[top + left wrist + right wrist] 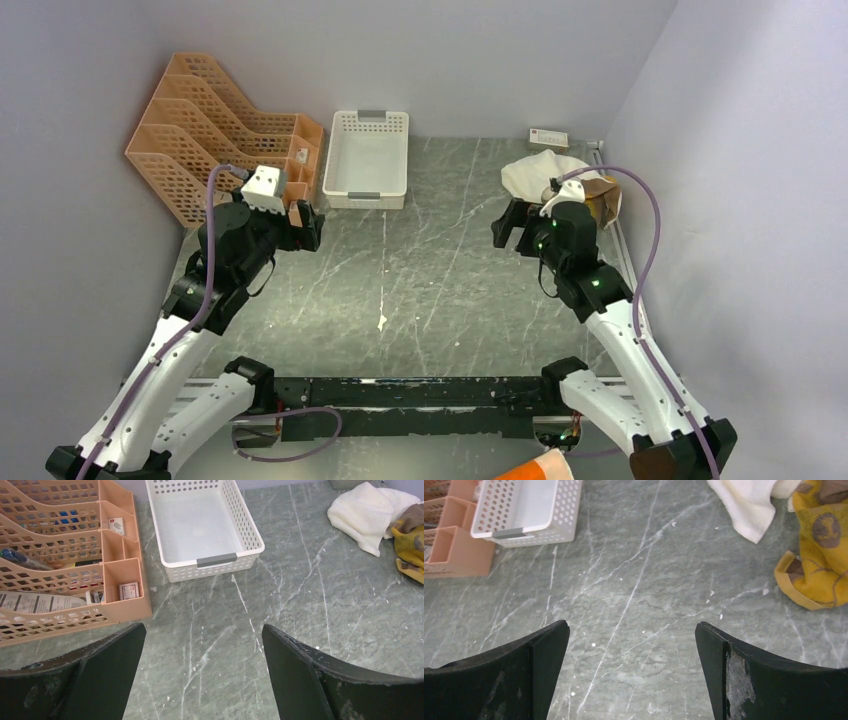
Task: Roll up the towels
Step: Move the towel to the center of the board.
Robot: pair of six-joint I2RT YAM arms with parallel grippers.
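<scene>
1. The cream-white cloth towel (535, 172) lies crumpled near the far right corner of the grey-green marbled worktop (430, 270). The brown-and-yellow cloth towel (606, 200) is bunched against its right side, touching it. Both are loose heaps, so you are probably at the very start of the task.
2. Your right tool (508, 228) hovers just in front of that pile, jaws spread wide with nothing between them. Its wrist view shows both towels at the upper right, off its centre line. Swing right and forward before you descend.
3. Take one towel only. The cream-white one lies nearer the open middle. Pinch a single free corner on its near side, not a thick fold, so the brown-and-yellow one does not come along.
4. Drag it to the bare middle of the worktop and spread it flat there. A roll started on a heap will likely come out lopsided.
5. Your left tool (310, 225) is well apart from the towels, its jaws equally wide and empty. It sits near the white perforated plastic basket (368, 200) and the peach plastic desk organiser (200, 130). Bring it across to pin the opposite edge while you spread and roll, and steer clear of the basket's wall.
6. Soft cloth tends to slip. Close the jaws low, right at the worktop, and roll slowly with even tension.
</scene>
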